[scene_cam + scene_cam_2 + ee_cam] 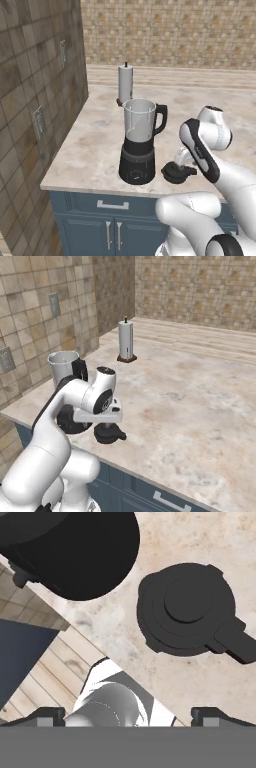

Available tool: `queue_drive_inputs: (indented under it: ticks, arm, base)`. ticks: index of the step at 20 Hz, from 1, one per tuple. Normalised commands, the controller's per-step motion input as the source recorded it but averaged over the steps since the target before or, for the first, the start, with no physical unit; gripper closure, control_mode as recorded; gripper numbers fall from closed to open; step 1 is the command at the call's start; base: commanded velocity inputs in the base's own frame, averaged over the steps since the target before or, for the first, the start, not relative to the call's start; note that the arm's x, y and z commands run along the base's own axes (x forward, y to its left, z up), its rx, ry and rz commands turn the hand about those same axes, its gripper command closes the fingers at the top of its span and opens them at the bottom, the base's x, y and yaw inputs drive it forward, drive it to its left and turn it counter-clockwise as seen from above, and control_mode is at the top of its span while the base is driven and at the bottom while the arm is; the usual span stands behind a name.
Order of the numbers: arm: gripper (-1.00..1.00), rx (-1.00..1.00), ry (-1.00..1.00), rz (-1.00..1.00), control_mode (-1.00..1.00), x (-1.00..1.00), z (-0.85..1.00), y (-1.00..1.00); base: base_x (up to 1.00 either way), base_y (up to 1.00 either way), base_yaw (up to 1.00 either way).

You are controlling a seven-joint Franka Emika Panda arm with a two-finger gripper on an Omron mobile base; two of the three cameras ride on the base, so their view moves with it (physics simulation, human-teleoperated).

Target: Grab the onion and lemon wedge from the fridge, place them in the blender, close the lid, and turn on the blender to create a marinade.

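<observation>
Nearest, at the counter front edge: gripper hanging above the lid, fingers wide apart and holding nothing, the lid lying flat on the stone just right of the blender and not touching its base. To do this step well, probably best to centre over the raised knob, descend straight, close only when both fingers flank it, then lift clear of the jar rim before moving across; jar contents hard to tell. Farther back: paper roll standing upright behind the blender, well apart.
</observation>
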Motion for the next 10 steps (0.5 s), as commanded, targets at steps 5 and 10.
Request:
queue_drive_inputs:
  ticks: [5,10]
  arm:
    - [-1.00,0.00,0.00,0.00,-1.00,0.14,-0.22,0.00]
    - [-1.00,0.00,0.00,0.00,-1.00,0.17,-0.19,0.00]
  base:
    - [0.00,0.00,0.00]
    - [0.00,0.00,0.00]
